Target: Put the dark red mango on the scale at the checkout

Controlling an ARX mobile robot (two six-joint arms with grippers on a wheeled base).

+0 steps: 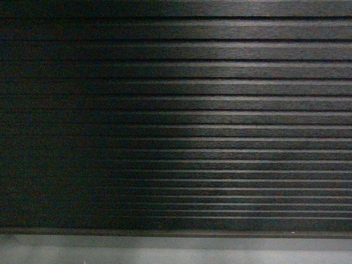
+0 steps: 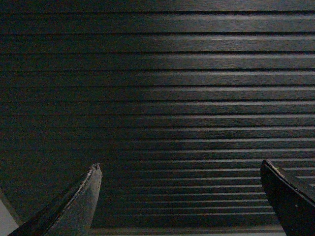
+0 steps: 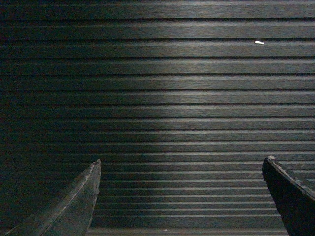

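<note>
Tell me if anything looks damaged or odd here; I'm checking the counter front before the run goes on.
Only one small oddity: a tiny white speck sits on a slat of the checkout front, upper right in the right wrist view. What it is, I cannot tell. The slats look straight and unbroken. Both grippers' jaws stand open and empty.

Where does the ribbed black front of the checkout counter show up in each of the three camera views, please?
Head: the ribbed counter front fills the picture down to a grey plinth along the bottom.
Left wrist: it fills the picture behind the open left gripper.
Right wrist: it fills the picture behind the open right gripper.
Shared landmark: the horizontal slats.
</note>
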